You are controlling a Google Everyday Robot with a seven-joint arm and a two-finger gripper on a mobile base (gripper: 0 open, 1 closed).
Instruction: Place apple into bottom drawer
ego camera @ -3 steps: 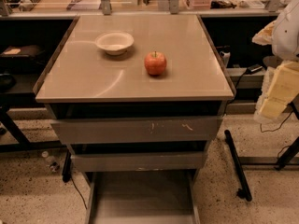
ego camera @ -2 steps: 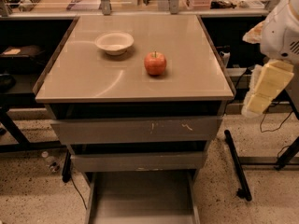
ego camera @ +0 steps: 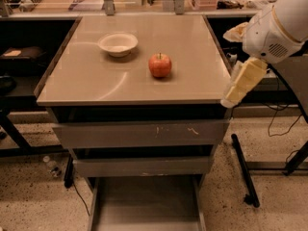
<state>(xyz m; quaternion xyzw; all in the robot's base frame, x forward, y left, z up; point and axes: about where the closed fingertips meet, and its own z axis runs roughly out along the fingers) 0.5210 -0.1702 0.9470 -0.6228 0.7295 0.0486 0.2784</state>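
Camera view | step judged: pre-grasp approach | round red-orange apple (ego camera: 160, 65) ungrasped on tan tabletop (ego camera: 192, 83) | cream gripper (ego camera: 234, 93) held off its edge, fully open | grey metal bottom drawer (ego camera: 144, 206) open | next: reach over apple needed

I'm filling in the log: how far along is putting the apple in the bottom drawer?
Done: the bottom drawer is pulled out, its floor showing. In hand: the gripper hangs by the right edge of the table, apart from the apple. Left: grasp the apple, which sits on the table near the bowl, and set it in the drawer.
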